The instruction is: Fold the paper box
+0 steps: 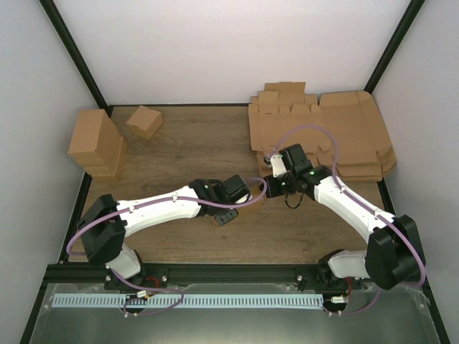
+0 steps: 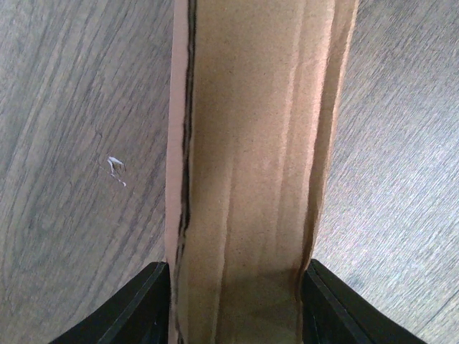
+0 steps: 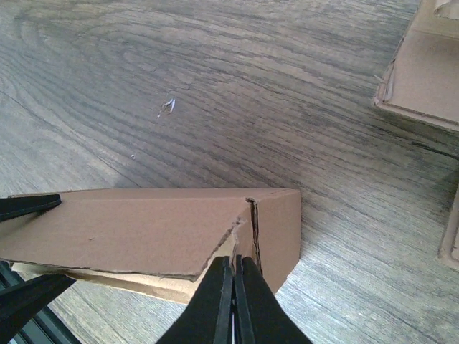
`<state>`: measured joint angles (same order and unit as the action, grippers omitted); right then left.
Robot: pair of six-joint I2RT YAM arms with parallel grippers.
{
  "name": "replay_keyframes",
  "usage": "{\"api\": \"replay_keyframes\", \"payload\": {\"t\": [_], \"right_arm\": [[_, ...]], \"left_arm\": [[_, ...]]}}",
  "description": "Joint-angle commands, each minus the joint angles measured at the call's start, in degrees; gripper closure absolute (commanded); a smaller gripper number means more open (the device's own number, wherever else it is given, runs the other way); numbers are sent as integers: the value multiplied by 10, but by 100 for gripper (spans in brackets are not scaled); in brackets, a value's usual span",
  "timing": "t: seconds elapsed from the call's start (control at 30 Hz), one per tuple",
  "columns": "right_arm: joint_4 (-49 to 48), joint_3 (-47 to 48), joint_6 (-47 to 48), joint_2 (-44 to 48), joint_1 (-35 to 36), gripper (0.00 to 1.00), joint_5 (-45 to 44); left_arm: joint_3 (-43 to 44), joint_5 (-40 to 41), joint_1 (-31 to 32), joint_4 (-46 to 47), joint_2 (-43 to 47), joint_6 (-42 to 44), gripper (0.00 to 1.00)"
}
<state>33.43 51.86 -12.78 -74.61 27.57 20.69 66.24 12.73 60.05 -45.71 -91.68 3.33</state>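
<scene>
The paper box (image 3: 143, 229) is a partly folded brown carton held above the wooden table. In the left wrist view it fills the middle as a long brown panel (image 2: 251, 158). My left gripper (image 2: 235, 304) is shut on it, one black finger on each side wall. Those fingers (image 3: 29, 204) also show at the left of the right wrist view. My right gripper (image 3: 233, 276) is shut at the box's near right corner, pinching a thin flap edge beside the end panel. In the top view both grippers, left (image 1: 228, 215) and right (image 1: 269, 188), meet at mid-table and hide the box.
A stack of large flat brown sheets (image 1: 323, 132) lies at the back right, and its edge shows in the right wrist view (image 3: 430, 72). A tall cardboard block (image 1: 97, 143) and a small folded carton (image 1: 145, 120) stand at the back left.
</scene>
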Motion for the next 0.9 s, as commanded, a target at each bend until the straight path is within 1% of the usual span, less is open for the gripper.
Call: {"api": "replay_keyframes", "payload": {"t": [0.0,0.13,0.47,0.73,0.87], "right_arm": [[4,-3,-9,1,10,99,-10],[-4,-19,-21,2,25,99,-13],[-11,-57,-39,20,28,99,-35],[-21,-65,-51,26,28,96,-75],[-25,-70,-49,20,28,96,-61]], "left_arm": [[-10,9,0,-14,-3,2,53],[-11,5,0,-12,-5,3,53],[-11,1,0,-12,-9,6,53],[-19,-6,0,-10,-8,14,53],[-17,-8,0,-10,-9,13,53]]}}
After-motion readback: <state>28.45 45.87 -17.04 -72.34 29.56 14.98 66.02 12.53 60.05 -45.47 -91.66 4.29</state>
